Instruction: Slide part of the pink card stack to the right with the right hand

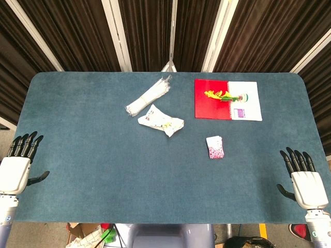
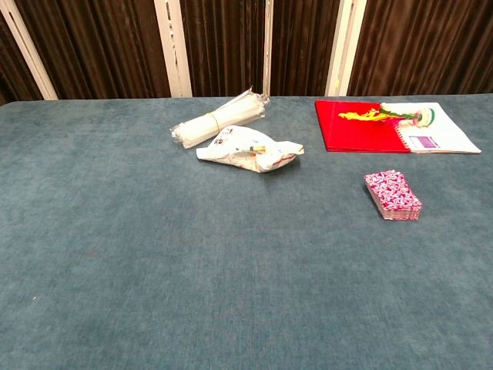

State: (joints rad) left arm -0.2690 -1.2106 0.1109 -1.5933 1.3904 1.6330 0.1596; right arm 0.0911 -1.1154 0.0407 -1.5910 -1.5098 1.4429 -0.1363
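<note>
The pink patterned card stack (image 1: 215, 146) lies flat on the blue table, right of centre; the chest view shows the card stack (image 2: 394, 195) as one neat pile. My right hand (image 1: 304, 178) hovers over the table's near right edge, fingers apart, holding nothing, well to the right of the stack. My left hand (image 1: 18, 165) hovers over the near left edge, fingers spread and empty. Neither hand shows in the chest view.
A red and white notebook (image 1: 227, 99) lies behind the stack with a small yellow and green item on it. A bundle of clear straws (image 1: 148, 96) and a crumpled white wrapper (image 1: 161, 120) lie at centre. The table's right edge (image 1: 316, 124) is close to my right hand.
</note>
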